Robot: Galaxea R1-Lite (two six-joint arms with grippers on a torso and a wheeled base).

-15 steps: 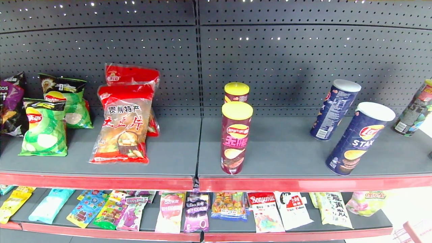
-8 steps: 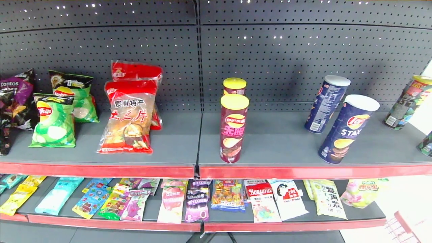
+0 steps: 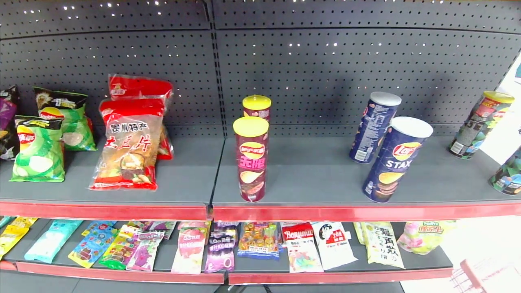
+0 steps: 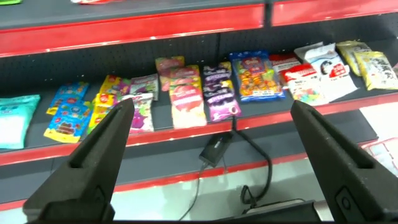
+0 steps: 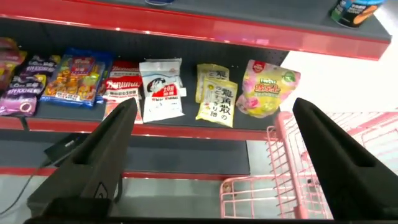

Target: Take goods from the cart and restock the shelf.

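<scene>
Shelf (image 3: 317,175): grey deck, red lip.
Purple chip can (image 3: 251,158): upright, long axis vertical.
Left gripper (image 4: 211,107): wide open, empty.
Right gripper (image 5: 214,104): wide open, empty, near the pink cart (image 5: 275,152).

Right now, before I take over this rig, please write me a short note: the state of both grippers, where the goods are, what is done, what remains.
Left gripper: open, empty, low in front of the lower shelf.
Right gripper: open, empty, near the pink cart.
Upper shelf: chip bags, yellow-lidded cans, blue cans, with bare space between them.
Done: nothing is in hand; the cart's contents cannot be seen.
Left: pick goods from the cart and put them on the shelf.
</scene>
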